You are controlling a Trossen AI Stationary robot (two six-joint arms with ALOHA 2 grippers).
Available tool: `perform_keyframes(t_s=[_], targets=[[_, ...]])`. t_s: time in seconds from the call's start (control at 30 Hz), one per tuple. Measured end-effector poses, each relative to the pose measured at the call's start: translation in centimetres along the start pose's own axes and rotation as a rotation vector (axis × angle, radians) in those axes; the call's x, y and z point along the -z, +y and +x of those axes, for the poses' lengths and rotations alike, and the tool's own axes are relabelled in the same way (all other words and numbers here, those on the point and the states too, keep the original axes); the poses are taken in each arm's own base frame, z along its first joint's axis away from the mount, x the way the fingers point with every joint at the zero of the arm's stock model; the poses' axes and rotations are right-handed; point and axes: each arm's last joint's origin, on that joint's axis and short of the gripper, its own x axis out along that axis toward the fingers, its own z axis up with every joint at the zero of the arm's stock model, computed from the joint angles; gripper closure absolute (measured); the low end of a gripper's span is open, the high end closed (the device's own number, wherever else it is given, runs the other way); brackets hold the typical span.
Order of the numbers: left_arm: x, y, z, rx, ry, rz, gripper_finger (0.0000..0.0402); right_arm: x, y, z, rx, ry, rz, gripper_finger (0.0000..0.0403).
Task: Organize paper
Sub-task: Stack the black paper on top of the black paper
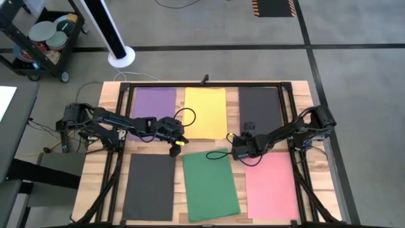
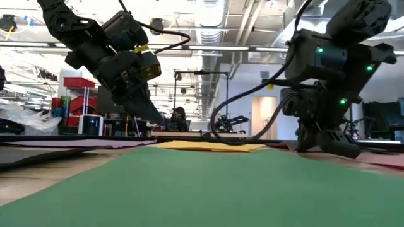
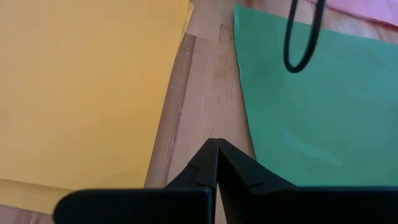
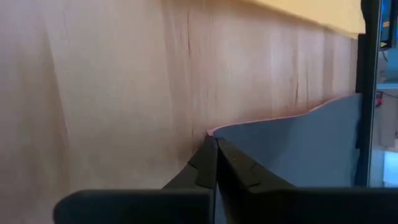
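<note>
**Paper in six sheets across the table, both grippers pressed shut**

Paper laid flat in two rows of three on the wooden table point(image 1: 95, 164). Along the far edge, left to right: purple sheet point(image 1: 154, 101), yellow sheet point(image 1: 205, 112), dark sheet point(image 1: 259, 107). Along the near edge, left to right: black sheet point(image 1: 150, 185), green sheet point(image 1: 211, 184) lying slightly askew, pink sheet point(image 1: 271, 185).

Left gripper point(image 1: 174, 151) reaching in from the table's left edge, held above bare wood between the yellow sheet's near left corner and the green sheet's far left corner. Fingers pressed together with nothing between them, tips pointing down at the wood strip; clear of the surface in the low view.

Right gripper point(image 1: 235, 154) reaching in from the right edge, low at the dark sheet's near left corner, just beside the green sheet. Fingers closed tip to tip right at that corner, where the sheet's edge point(image 4: 267, 121) curls up off the wood; cannot tell whether paper is actually caught between them. A black cable point(image 1: 218, 154) looping over the green sheet's far edge.
</note>
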Motion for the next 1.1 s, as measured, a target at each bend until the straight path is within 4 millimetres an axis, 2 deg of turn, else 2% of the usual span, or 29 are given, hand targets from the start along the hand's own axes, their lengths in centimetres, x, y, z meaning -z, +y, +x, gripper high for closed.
perform_keyframes(t_s=[0.3,0.5,0.67,0.8,0.97,1.1], targets=[[0.0,0.0,0.0,0.000,0.000,0.011,0.0401,-2.9,-0.8,-2.9,-0.035,-0.010,-0.026,0.0403],[0.0,-0.1,0.0,0.002,0.002,0.015,0.0401,-3.8,-2.6,-5.7,-0.085,-0.064,0.014,0.0403],[0.1,-0.6,0.1,0.016,0.005,0.027,0.0401,-2.8,-5.1,-8.5,-0.221,-0.101,0.088,0.0403],[0.2,-1.0,0.1,0.027,0.006,0.038,0.0401,-1.4,-6.7,-10.7,-0.457,-0.086,0.182,0.0403],[0.2,-1.3,0.1,0.038,0.005,0.045,0.0401,0.0,-7.1,-12.9,-0.654,-0.054,0.267,0.0403],[0.3,-1.5,0.1,0.038,0.004,0.048,0.0401,0.5,-6.7,-14.1,-0.736,-0.046,0.300,0.0403]])
